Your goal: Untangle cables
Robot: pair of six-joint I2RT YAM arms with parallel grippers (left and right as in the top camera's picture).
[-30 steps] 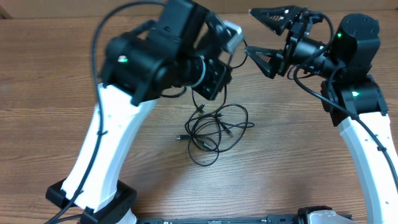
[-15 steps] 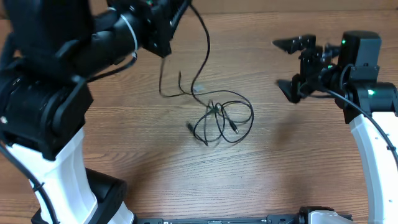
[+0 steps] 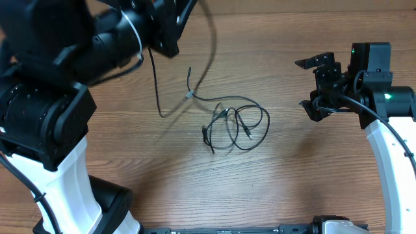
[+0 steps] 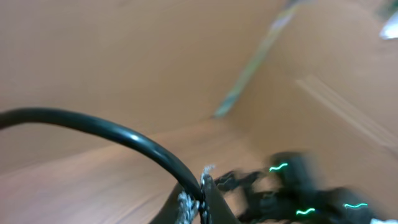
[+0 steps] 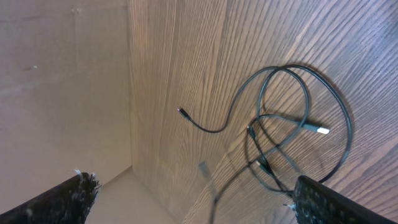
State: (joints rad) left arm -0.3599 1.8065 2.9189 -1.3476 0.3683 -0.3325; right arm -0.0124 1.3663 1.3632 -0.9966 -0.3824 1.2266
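The cables (image 3: 235, 125) lie as a loose tangle of thin black loops on the wooden table, right of centre. One cable (image 3: 156, 84) rises from the tangle up and to the left, toward my raised left arm (image 3: 130, 39). My left gripper (image 4: 200, 194) is shut on that black cable (image 4: 124, 134), which arcs away to the left in the left wrist view. My right gripper (image 3: 313, 86) stands open to the right of the tangle, holding nothing. The right wrist view shows the loops (image 5: 292, 124) beyond its gripper (image 5: 199, 205), and a blurred strand hangs near the camera.
My left arm is lifted close to the overhead camera and hides the table's top left. The right arm's white link (image 3: 390, 162) runs down the right side. A tan wall (image 5: 62, 81) borders the far table edge.
My left gripper has gone up and to the left from high over the tangle, drawing one cable out with it. My right gripper has pulled back to the right. The tangle has slid slightly right.
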